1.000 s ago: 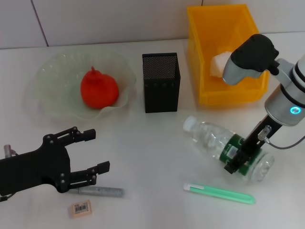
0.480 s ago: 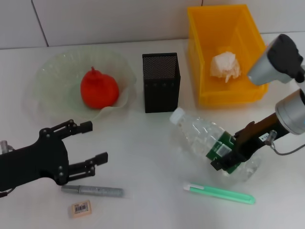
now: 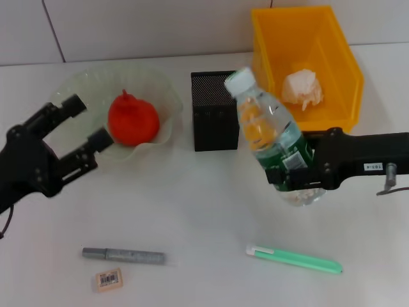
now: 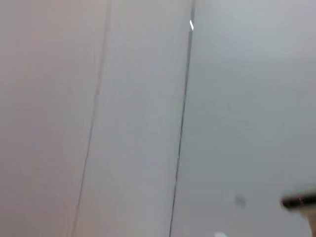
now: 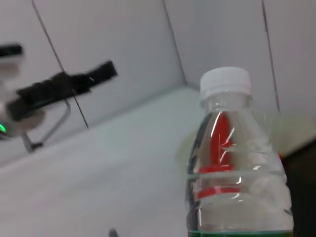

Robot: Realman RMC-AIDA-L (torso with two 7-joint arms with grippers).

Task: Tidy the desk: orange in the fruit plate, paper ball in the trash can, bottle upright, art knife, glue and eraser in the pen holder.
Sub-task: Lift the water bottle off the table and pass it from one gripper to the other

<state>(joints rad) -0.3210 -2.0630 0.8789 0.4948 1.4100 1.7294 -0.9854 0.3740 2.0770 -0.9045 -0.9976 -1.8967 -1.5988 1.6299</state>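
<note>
My right pincer is clamped on the bottle at its green label, holding it nearly upright at centre right of the frame, cap toward the pen holder. My left pincer hangs spread wide and empty at left, beside the fruit plate containing the orange.

A pale tiled wall fills the view (two dark seams run down it); something dark, unidentifiable, pokes in at one edge.
</note>
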